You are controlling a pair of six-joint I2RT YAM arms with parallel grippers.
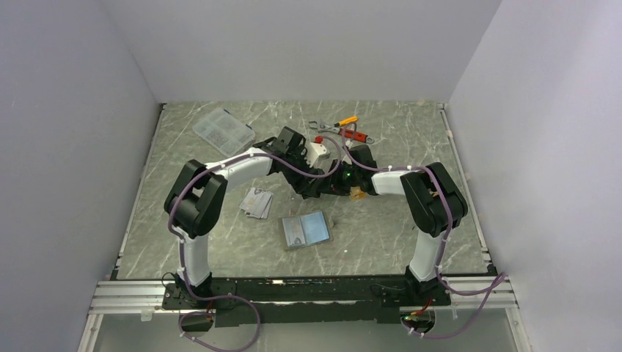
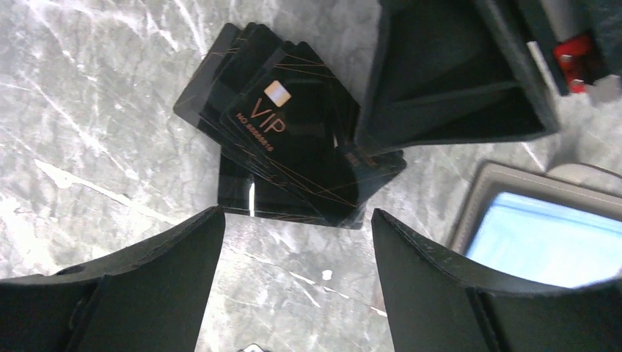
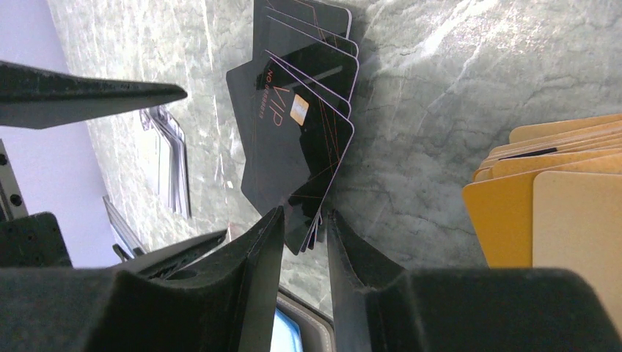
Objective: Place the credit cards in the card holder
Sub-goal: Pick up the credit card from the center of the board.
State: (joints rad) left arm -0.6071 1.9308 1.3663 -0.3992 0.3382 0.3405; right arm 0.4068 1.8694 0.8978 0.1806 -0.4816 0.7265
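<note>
The silvery-grey cards lie left of the card holder, out of play. Beyond the holder, the left gripper hovers with its jaws wide apart at the near edge of the fanned black VIP cards. The right gripper is part open around that fan's corner, with several cards between its jaws.

The likely fault is that a corner pinch on slick plastic lets the fan twist or shed cards. If the left jaws close across the whole fan, more than one card may go to the holder. The two grippers are close enough to collide.

The holder lies open, slots up, with bare table to its left and near side. The orange-gold cards, right of the black fan, crowd the right gripper.
</note>
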